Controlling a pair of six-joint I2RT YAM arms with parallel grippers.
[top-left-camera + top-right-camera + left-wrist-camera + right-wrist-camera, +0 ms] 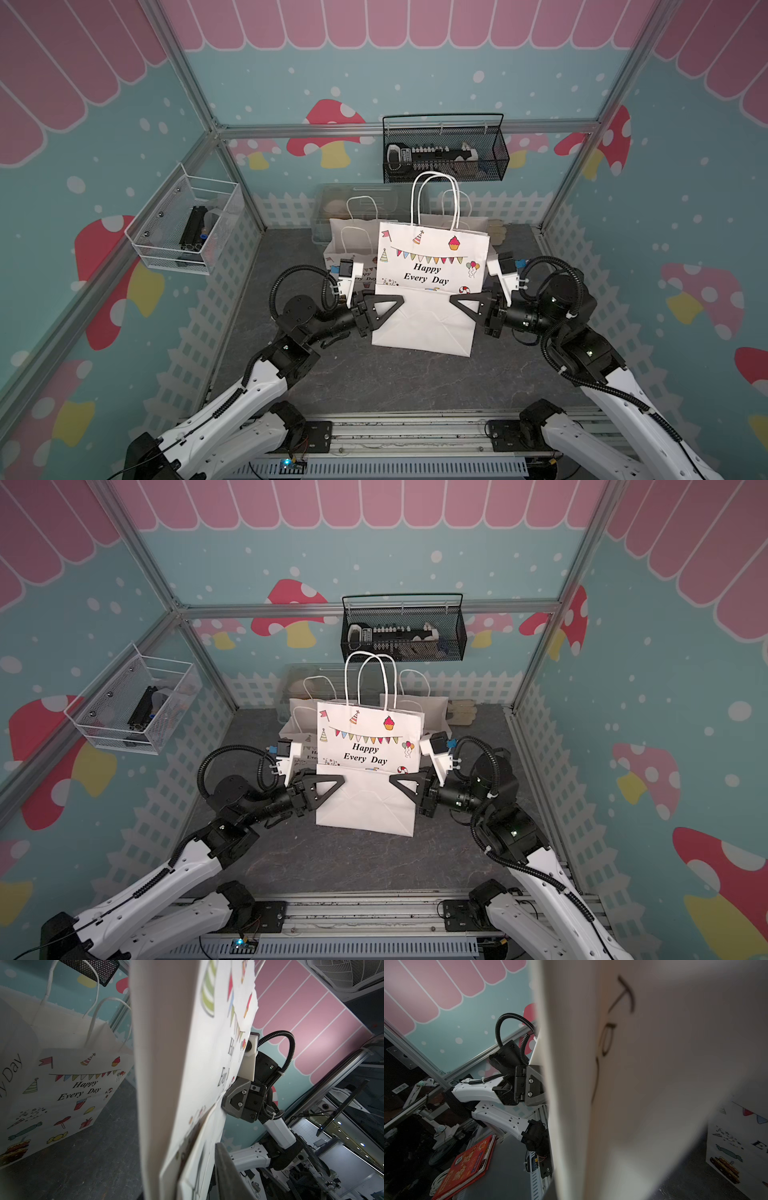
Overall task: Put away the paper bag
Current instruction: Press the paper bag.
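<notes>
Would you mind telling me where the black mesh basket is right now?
In both top views, the black mesh basket hangs on the back wall's metal rail, slightly to the robot's right of centre, just above and behind the front paper bag.

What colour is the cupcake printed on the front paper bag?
The cupcake has pink icing on an orange base; a top view shows it best.

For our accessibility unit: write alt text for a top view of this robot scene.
A flattened white paper bag printed "Happy Every Day" is upright in the middle, with the left gripper and right gripper at its two side edges. Other bags stand behind it, under a black wall basket.
</notes>
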